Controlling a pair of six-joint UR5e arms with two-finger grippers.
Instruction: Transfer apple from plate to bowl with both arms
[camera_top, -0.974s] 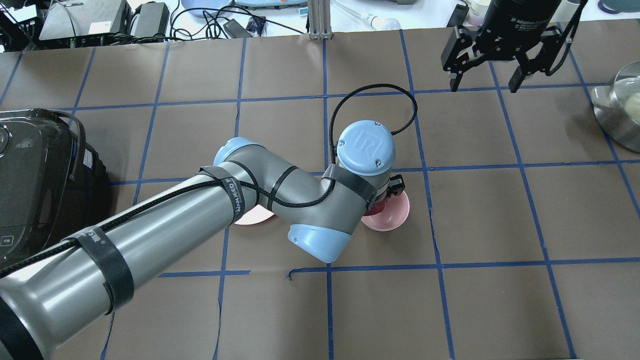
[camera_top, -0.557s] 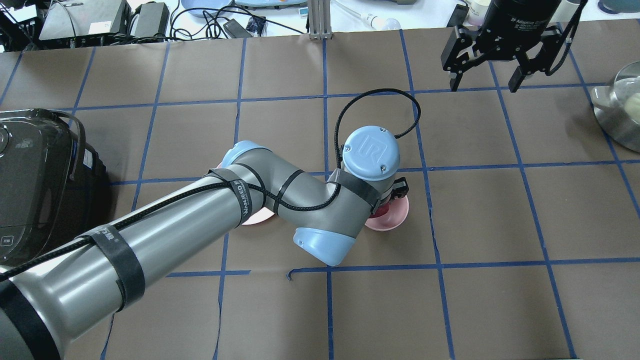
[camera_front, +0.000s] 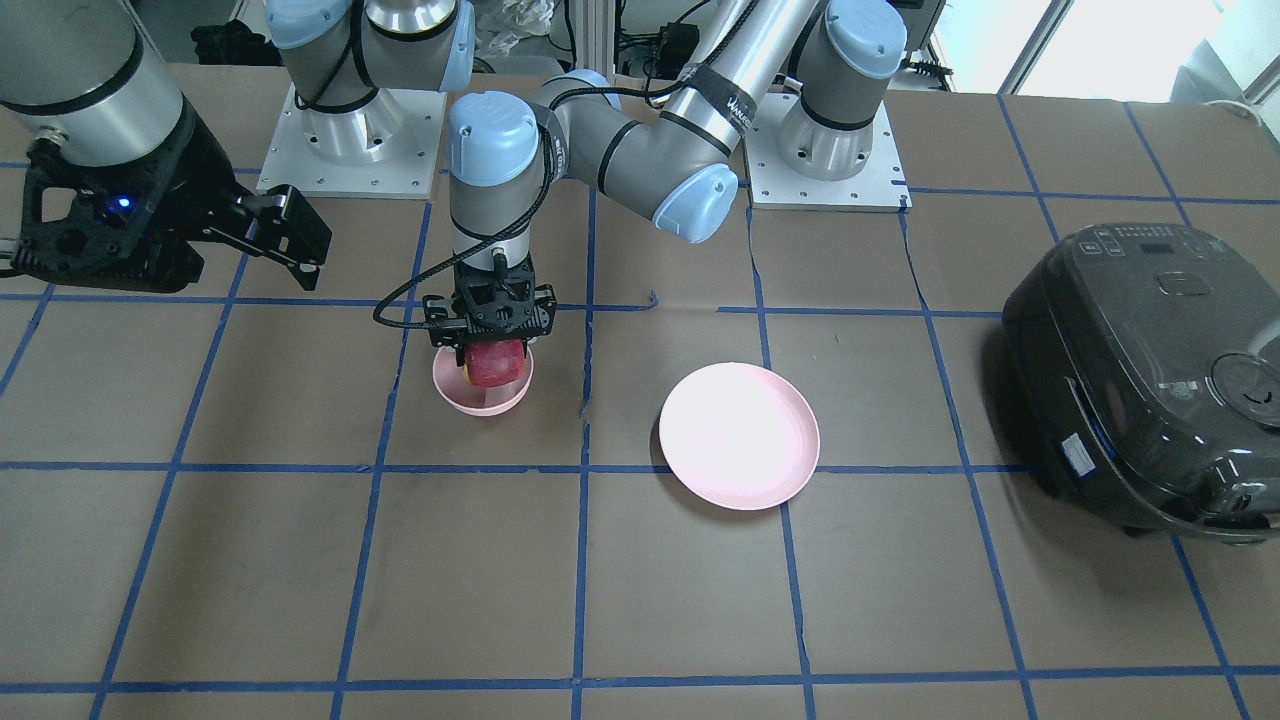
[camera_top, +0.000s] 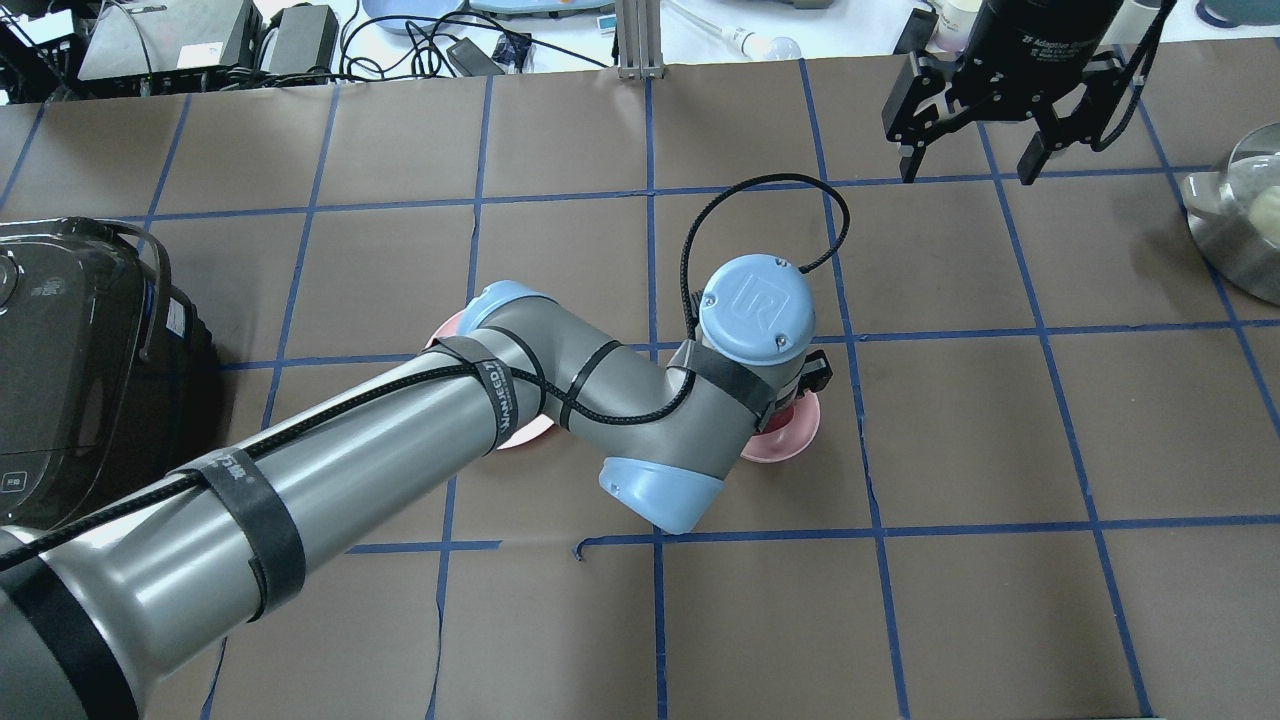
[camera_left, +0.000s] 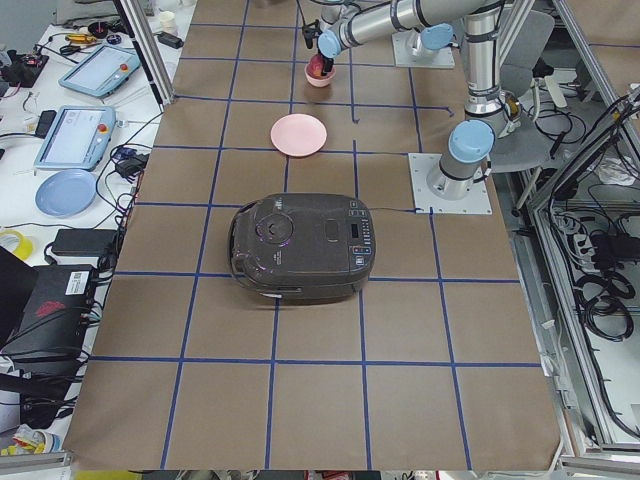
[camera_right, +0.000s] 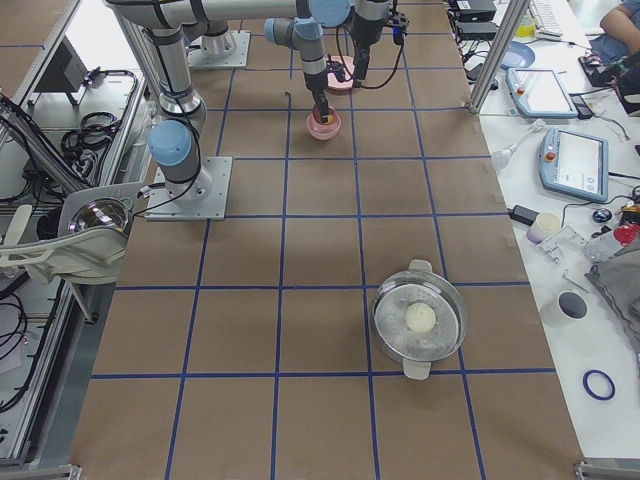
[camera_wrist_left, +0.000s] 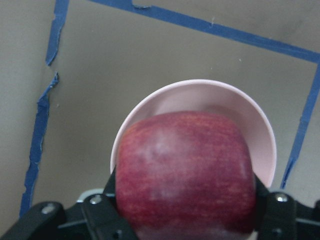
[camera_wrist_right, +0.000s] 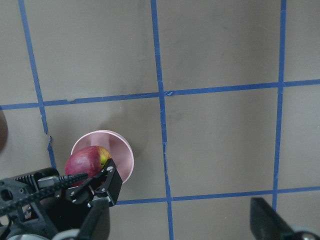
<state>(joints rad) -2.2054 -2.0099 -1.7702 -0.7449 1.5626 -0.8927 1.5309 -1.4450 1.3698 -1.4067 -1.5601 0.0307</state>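
So the left arm (camera_top: 300, 470) hogs the overhead view. It covers most of the plate (camera_front: 740, 435) and most of the bowl (camera_front: 470, 398), leaving just pink slivers poking out from under it. The cooker (camera_front: 1150, 370) is cut off at the edge in that view, and so is the pot (camera_right: 420, 320), which only shows whole from the right side. The right arm (camera_right: 300, 30) is mostly out of frame overhead too, with only its wrist and gripper showing.

On the left wrist cam, the apple (camera_wrist_left: 185, 175) fills the shot and blocks the bowl's floor and near rim. I can't tell if it's resting on the bottom or just hanging in there. The front view at least shows its lower part down inside the rim.

The left gripper (camera_front: 494, 350) is straight over the bowl, fingers clamped on the apple's two sides. The right gripper (camera_top: 968, 172) hangs well apart from the bowl, out past it on the robot's right, fingers spread wide.

Count:
- Two arms
- One cooker, on the bowl's left, past the plate
- One pot, well off to the bowl's right, with something pale and round under its lid
- One plate, near the bowl on its left, not touching
- One bowl
- One apple
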